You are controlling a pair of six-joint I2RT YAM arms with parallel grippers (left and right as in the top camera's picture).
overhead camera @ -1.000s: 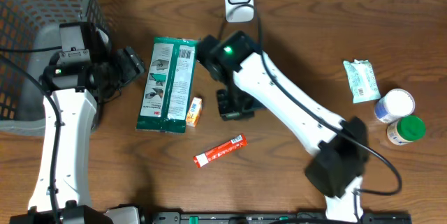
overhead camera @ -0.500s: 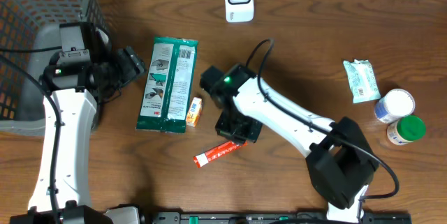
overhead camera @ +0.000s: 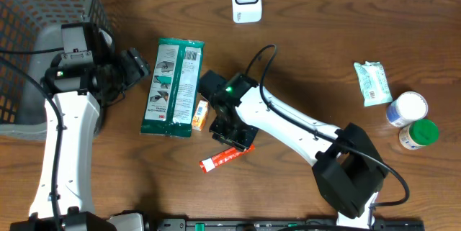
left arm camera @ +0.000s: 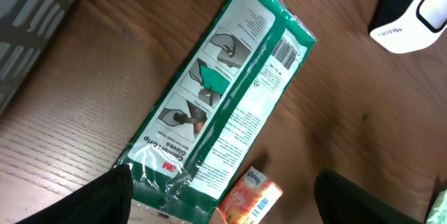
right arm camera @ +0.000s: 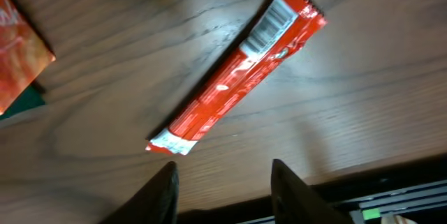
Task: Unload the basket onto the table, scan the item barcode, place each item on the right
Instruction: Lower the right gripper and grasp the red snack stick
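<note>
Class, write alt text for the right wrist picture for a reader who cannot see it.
A red packet lies diagonally on a wooden table, barcode up at its upper-right end. The right gripper is open and empty; an orange box shows at left.

Brown wood-grain table [overhead camera: 324,51]. At its far left corner, a grey mesh basket [overhead camera: 29,15], cut off by the frame edge. Left of centre, a long green glove pack [overhead camera: 173,87]: lies flat, white printed panel up, with hand drawings, small print and a barcode near the far end. Against its near right corner, a small orange box [overhead camera: 200,115], flat on the wood. Well apart on the right, a white-and-green wipes packet [overhead camera: 373,83], also flat. Just nearer than that, by the table's right edge, a white-lidded bottle [overhead camera: 407,109] and a green-lidded bottle [overhead camera: 420,133], both upright, close together, the green one nearer.
</note>
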